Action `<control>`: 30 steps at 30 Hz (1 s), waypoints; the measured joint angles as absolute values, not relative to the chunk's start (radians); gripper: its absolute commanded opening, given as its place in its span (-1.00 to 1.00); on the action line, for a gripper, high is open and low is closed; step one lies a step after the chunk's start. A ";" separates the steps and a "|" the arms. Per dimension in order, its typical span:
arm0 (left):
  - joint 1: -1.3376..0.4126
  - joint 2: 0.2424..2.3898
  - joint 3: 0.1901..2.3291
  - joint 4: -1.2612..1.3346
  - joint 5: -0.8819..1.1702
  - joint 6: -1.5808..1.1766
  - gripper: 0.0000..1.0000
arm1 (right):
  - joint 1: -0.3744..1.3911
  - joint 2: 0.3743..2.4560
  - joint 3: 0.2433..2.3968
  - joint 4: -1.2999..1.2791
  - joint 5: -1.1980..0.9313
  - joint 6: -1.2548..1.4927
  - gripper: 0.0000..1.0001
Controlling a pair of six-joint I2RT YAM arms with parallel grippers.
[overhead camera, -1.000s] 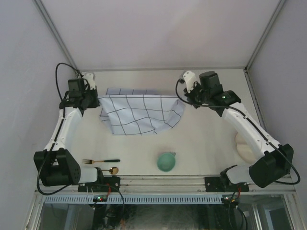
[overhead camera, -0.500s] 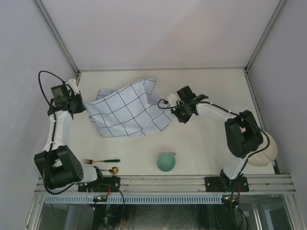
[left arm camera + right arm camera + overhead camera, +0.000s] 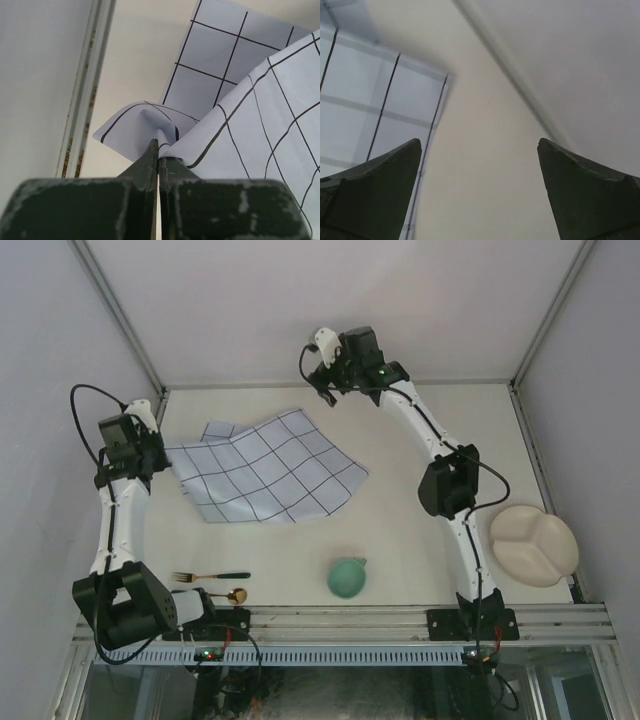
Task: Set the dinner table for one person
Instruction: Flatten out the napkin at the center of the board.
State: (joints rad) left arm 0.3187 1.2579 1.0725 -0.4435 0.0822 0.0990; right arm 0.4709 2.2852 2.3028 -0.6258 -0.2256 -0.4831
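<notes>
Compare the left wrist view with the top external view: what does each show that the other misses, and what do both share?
Left wrist only: a close look at the left gripper pinched shut on a bunched corner of the checked cloth. Top external only: the fork, spoon, green cup and divided plate. Both: the cloth lying on the dinner table.

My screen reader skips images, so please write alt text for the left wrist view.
The left claw is shut on a bunched corner of the pale-blue grid cloth, which spreads right over the cream dinner table. A frame rail runs along the left.
</notes>
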 measured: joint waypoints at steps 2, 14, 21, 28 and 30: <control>0.319 1.242 1.073 -0.443 0.065 0.102 -0.99 | 0.470 2.397 2.504 -0.622 -0.236 -0.468 0.99; 0.287 1.158 1.131 -0.502 0.123 0.131 -0.99 | 0.553 2.505 2.335 -0.561 -0.257 -0.400 0.99; -0.097 1.342 1.475 -0.578 0.081 0.219 -0.99 | 0.515 2.172 1.841 -0.546 -0.246 -0.379 0.99; -0.434 1.446 1.614 -0.651 0.018 0.266 -0.99 | 0.172 1.577 1.478 -0.543 -0.206 -0.380 0.99; -0.495 1.462 1.614 -0.670 -0.001 0.272 -0.99 | 0.049 1.413 1.423 -0.553 -0.200 -0.382 0.99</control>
State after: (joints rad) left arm -0.4950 1.4616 1.6142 -0.6704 -0.0010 0.2722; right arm 0.0486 1.4128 1.4235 -0.5533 -0.2005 -0.3824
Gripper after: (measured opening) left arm 0.008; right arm 0.995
